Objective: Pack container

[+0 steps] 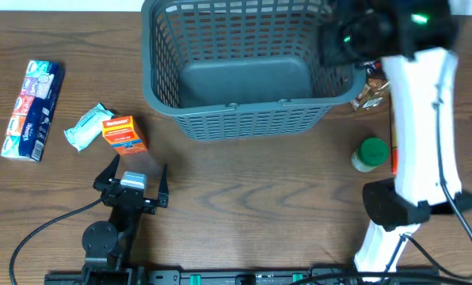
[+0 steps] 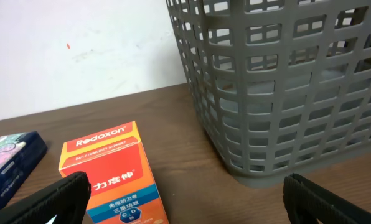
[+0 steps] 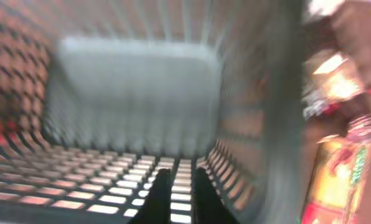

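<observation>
Left fingers (image 2: 51, 198) of mine spread wide near the Redoxon box (image 2: 114, 168); my right fingers (image 3: 162, 196), blurred, nearly together, hover over the container (image 1: 244, 123) at the desk's (image 1: 244, 206) far side.

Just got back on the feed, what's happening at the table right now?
Nothing is packed yet: the container is empty. The right tool hangs over its right side, pointing down into it, looking closed and empty, though that view is blurred. The left tool is open, just short of the orange Redoxon box. The tissue pack, white packet and green-lidded jar lie outside.
</observation>
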